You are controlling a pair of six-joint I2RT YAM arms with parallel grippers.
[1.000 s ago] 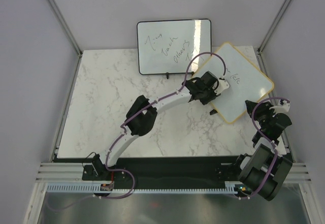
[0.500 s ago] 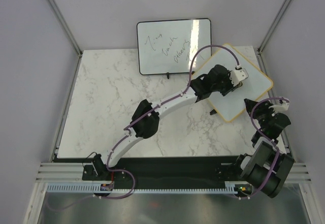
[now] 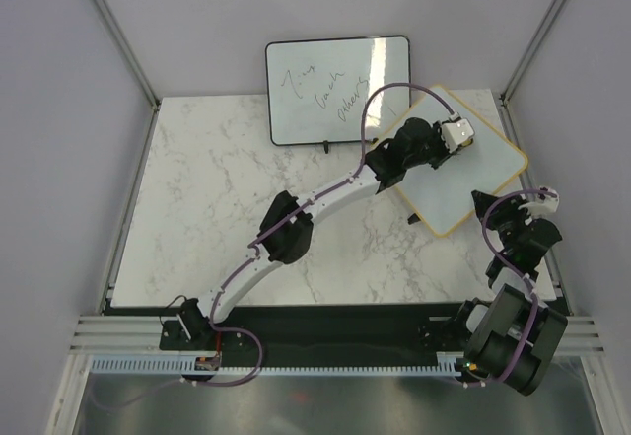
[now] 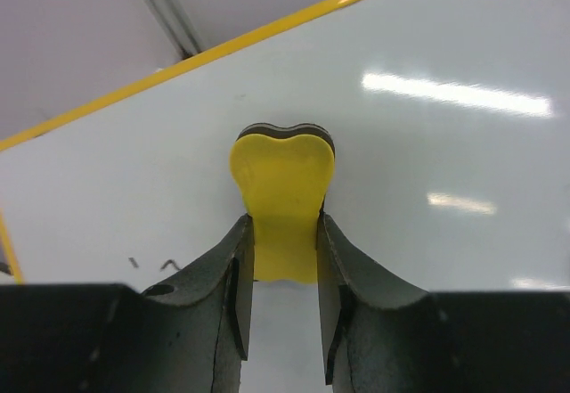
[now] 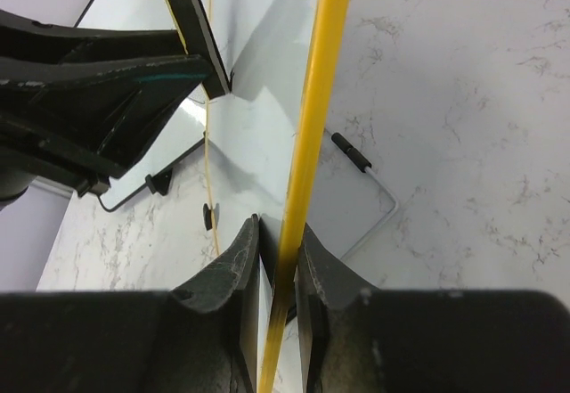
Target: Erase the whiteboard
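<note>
The whiteboard (image 3: 478, 181) with the light tan frame stands tilted at the table's right side. My left gripper (image 3: 461, 136) is shut on a yellow eraser (image 4: 282, 188) with a dark pad and presses it flat on the board's white surface (image 4: 427, 170) near its far corner. A few small ink marks (image 4: 147, 264) show to the eraser's left. My right gripper (image 3: 483, 201) is shut on the board's near edge; its frame (image 5: 313, 117) runs between my fingers (image 5: 278, 233). The eraser also shows edge-on in the right wrist view (image 5: 191, 19).
A black-framed whiteboard (image 3: 338, 90) with handwriting stands at the table's far edge, just left of the tan board. A wire stand (image 5: 374, 188) with a black tip lies on the marble table (image 3: 227, 208) behind the tan board. Walls close in on both sides.
My left gripper has swept with the eraser from the board's left part up to its far right corner. The writing seen there earlier is mostly hidden by the gripper. The right gripper kept its hold.
</note>
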